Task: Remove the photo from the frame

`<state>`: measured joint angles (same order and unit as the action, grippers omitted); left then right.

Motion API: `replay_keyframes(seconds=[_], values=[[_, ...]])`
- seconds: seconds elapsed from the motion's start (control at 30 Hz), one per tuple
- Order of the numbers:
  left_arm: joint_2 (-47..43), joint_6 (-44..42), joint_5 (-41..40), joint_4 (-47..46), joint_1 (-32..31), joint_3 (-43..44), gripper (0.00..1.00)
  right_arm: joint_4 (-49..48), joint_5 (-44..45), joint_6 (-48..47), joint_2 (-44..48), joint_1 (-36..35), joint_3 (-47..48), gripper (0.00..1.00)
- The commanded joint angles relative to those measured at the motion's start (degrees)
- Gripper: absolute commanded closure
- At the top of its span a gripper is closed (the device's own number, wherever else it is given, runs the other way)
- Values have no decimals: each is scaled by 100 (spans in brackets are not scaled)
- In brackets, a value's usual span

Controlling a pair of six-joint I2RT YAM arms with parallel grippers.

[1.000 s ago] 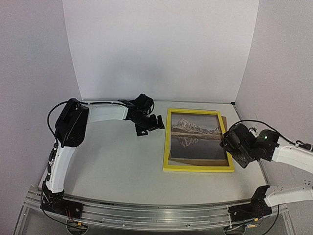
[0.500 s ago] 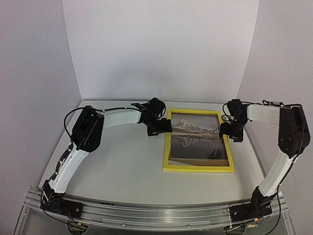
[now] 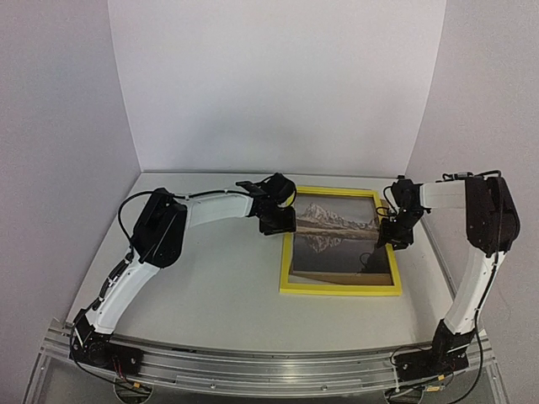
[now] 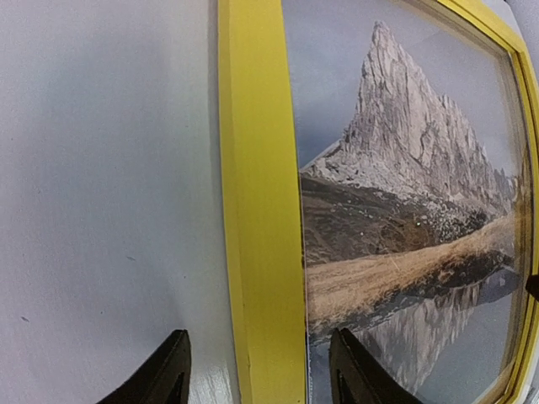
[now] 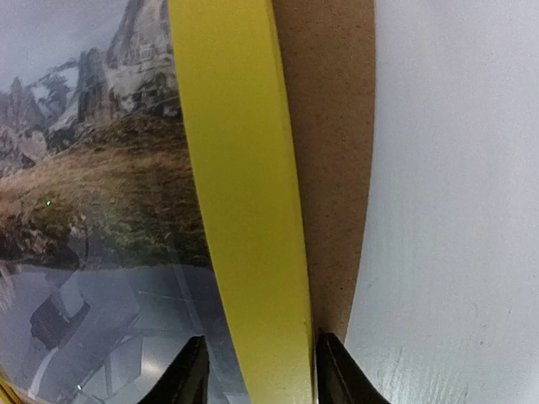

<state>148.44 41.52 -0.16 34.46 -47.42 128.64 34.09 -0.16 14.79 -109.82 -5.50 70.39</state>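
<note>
Yellow frame (image 3: 341, 289) w/ photo (image 3: 341, 231) inside lies flat on desk (image 3: 210, 278), right of centre. L hand (image 4: 259, 370) closing, fingers apart astride frame's left rail. R hand (image 5: 263, 370) likewise closing, astride right rail, brown backing board (image 5: 333, 126) poking out beside it.

Photo (image 3: 337, 240) in frame (image 3: 339, 289) — frame on table (image 3: 210, 282).

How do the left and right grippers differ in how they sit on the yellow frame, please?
The left gripper straddles the frame's left rail with slack either side; the right gripper straddles the right rail closely. Brown backing board shows beside the right one only. Both have one finger each side.
</note>
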Motion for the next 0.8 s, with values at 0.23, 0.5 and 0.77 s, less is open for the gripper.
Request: replay_keyframes(seconds=[0.23, 0.5, 0.77], values=[[-405, 133, -845, 546, -66, -423, 100, -606, -1834, 75, 116, -198, -101, 90], [-1568, 72, -1526, 262, -66, -1646, 100, -658, -1157, 383, 216, -1355, 265, 96], [-2803, 428, -2220, 69, -12, -3164, 100, -719, -51, 706, -103, -2524, 1073, 97]])
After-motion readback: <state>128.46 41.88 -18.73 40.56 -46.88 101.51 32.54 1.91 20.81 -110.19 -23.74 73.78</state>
